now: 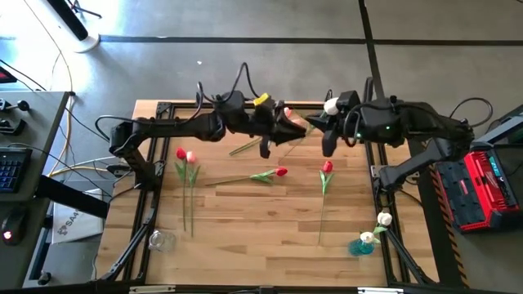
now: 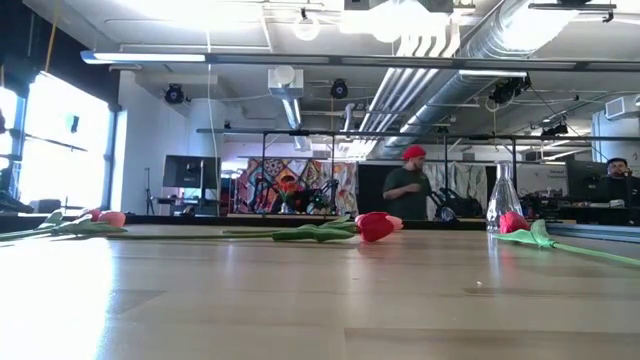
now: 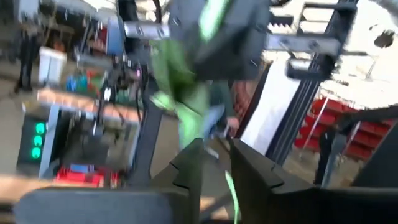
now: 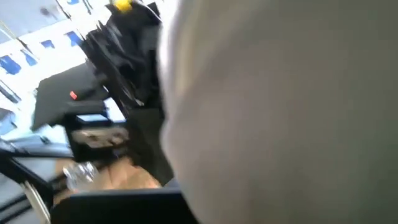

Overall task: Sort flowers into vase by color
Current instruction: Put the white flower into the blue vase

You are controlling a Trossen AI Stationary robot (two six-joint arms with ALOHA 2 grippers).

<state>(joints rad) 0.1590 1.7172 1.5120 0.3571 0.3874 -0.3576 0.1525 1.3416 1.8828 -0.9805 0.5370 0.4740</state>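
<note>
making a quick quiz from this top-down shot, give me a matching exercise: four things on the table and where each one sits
Things:
1. pair of red and pink tulips
2. clear glass vase
3. blue vase with white flowers
4. single red tulip with its stem pointing toward the near edge

Places in the high view:
A. near right corner of the table
B. right of centre, below the right arm
C. near left corner, lying on its side
D. left side, heads toward the far edge

Pairs: 1-D, 2-C, 3-A, 4-B
</note>
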